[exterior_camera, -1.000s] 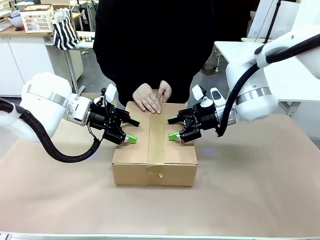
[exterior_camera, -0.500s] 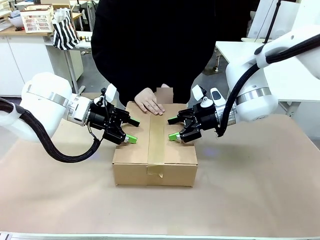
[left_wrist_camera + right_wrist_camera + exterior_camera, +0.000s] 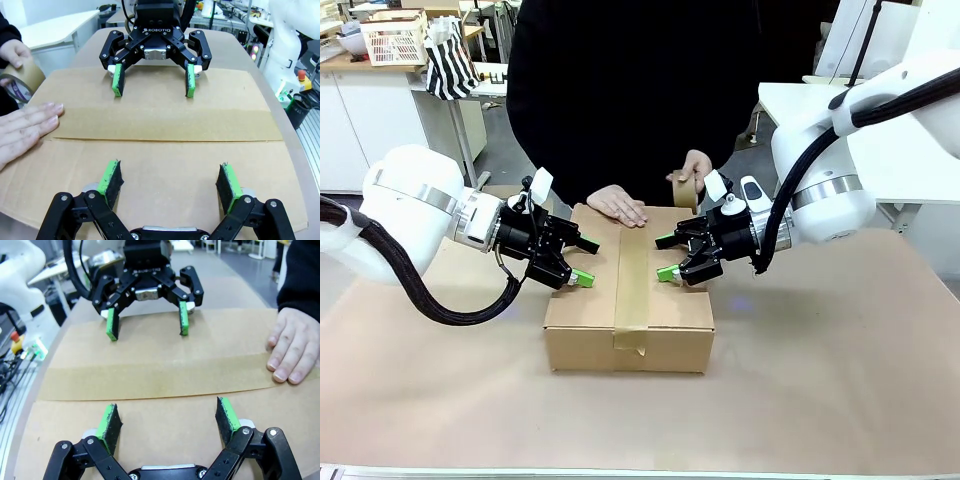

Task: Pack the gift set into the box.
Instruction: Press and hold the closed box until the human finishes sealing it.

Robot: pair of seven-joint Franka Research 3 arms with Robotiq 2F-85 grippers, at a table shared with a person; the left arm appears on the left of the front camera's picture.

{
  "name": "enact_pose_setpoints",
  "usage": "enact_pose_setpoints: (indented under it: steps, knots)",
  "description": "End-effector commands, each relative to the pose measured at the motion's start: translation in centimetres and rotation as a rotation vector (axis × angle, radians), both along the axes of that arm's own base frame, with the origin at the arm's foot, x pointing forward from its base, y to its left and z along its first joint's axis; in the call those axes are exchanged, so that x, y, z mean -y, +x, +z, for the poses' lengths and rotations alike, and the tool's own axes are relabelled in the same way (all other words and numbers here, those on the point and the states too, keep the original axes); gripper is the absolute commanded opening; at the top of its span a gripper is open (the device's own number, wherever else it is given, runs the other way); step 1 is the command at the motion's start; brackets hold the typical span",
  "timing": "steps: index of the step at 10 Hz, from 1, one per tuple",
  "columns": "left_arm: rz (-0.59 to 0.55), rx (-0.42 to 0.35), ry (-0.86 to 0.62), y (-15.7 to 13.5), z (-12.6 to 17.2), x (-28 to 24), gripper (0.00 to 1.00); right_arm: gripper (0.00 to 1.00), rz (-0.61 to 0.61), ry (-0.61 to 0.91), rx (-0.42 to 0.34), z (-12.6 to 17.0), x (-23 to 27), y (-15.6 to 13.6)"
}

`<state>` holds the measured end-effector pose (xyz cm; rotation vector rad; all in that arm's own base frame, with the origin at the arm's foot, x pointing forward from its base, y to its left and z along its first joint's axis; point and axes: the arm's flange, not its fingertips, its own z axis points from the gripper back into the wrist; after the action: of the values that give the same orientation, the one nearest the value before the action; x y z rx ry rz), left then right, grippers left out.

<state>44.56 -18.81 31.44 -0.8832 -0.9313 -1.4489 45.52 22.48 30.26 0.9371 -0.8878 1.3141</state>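
The box [image 3: 629,298] sat closed at the frame's centre, a tape strip [image 3: 631,285] along its seam. The left gripper [image 3: 578,260] and right gripper [image 3: 666,256] pressed its top, fingers spread, gripping nothing. Behind, one hand [image 3: 618,206] lay flat on the box; the other held a tape roll [image 3: 681,189].

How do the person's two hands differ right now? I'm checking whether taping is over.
The one hand lies flat, palm down, on the closed brown cardboard box; the other hand is raised off the box, gripping a brown tape roll. Both are at the box's far edge, beyond the two open grippers.
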Motion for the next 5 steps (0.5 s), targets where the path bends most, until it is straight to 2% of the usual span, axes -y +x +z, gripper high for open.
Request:
enact_pose_setpoints:
  steps: [1, 5]
  knots:
    - [0.002, -0.001, 0.001, -0.03, -0.11, 0.01, 1.0, 1.0, 0.001, 0.002, -0.001, -0.34, 0.11, -0.1]
    - [0.002, -0.001, 0.001, -0.03, -0.11, 0.01, 1.0, 1.0, 0.001, 0.002, -0.001, -0.34, 0.11, -0.1]
